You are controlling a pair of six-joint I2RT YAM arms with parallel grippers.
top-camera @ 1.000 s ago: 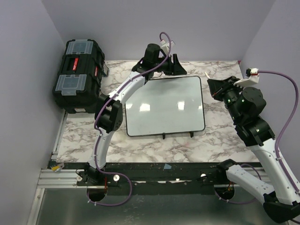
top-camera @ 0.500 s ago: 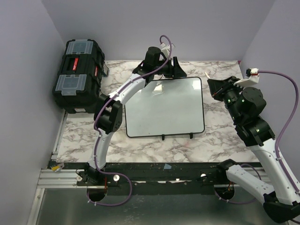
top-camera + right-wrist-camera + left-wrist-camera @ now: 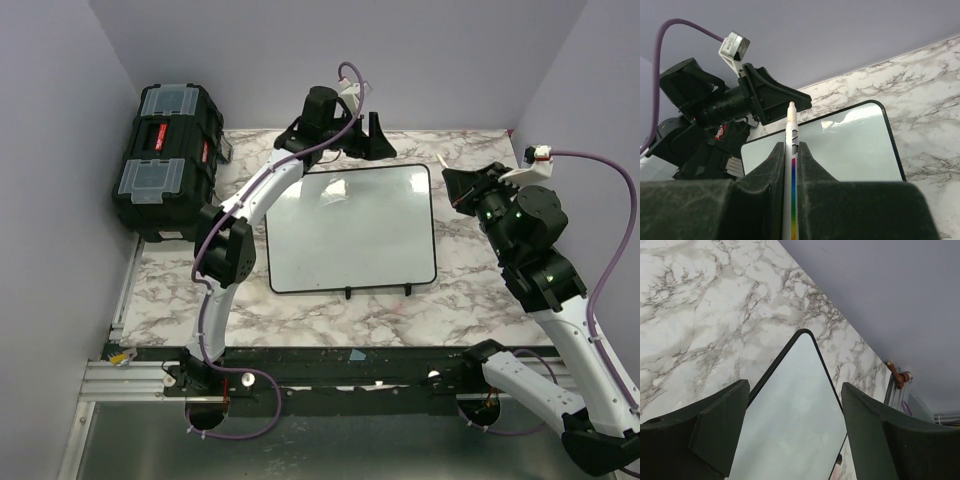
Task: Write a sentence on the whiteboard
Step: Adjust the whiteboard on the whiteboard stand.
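The whiteboard (image 3: 350, 228) lies flat in the middle of the marble table, white with a thin black rim and small feet on its near edge. No sentence shows on it; its surface (image 3: 795, 430) looks plain, with some glare. My left gripper (image 3: 375, 138) hangs over the board's far edge, open and holding nothing; in the left wrist view the left gripper (image 3: 795, 385) frames the board's corner between its fingers. My right gripper (image 3: 452, 180) hovers off the board's far right corner. That gripper (image 3: 791, 146) is shut on a white marker (image 3: 791, 131) with a rainbow stripe, tip pointing forward.
A black toolbox (image 3: 165, 160) stands at the table's far left, beside the left arm's elbow (image 3: 230, 245). The purple back wall (image 3: 330, 60) rises just behind the left gripper. Marble table (image 3: 470, 290) shows to the right of and in front of the board.
My left gripper has opened wider and its wrist has drawn back and left a little from the board's far edge. The right arm and marker have not moved.
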